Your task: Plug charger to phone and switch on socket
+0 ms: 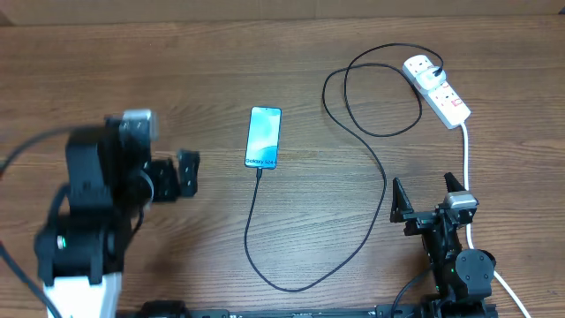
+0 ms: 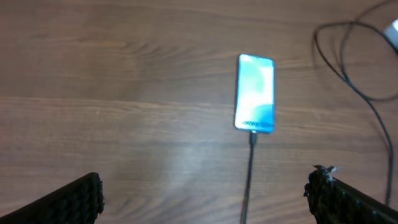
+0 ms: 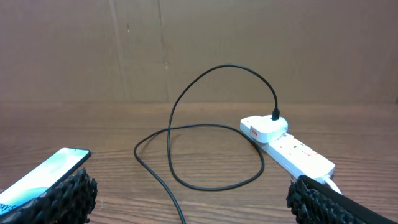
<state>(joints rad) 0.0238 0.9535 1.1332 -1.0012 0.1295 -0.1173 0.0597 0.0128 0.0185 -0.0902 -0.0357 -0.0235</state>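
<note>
Right tool [image 1: 426,196]: near right of the worktop [image 1: 177,71], fingers spread wide, gripping nothing, aimed at the far side.
Left tool [image 1: 189,174]: near left, fingers spread wide, empty, aimed right at the phone, well apart from it.
Charger [image 1: 385,185]: thin black cable lying loose on the worktop. From the phone's near end it runs nearer, bends in a loop, climbs to the far right, curls once more and ends at the socket.
Phone [image 1: 264,137]: flat at mid-worktop, screen up and lit light blue. Its near end meets the charger's small tip, which looks seated in the port.
Socket [image 1: 439,88]: far right, lying at a slant. The charger's white plug [image 1: 422,68] sits in its far outlet. Its switch position cannot be told.
Cord [image 1: 465,150]: thick and white, running from the socket's near end past the right tool.
</note>
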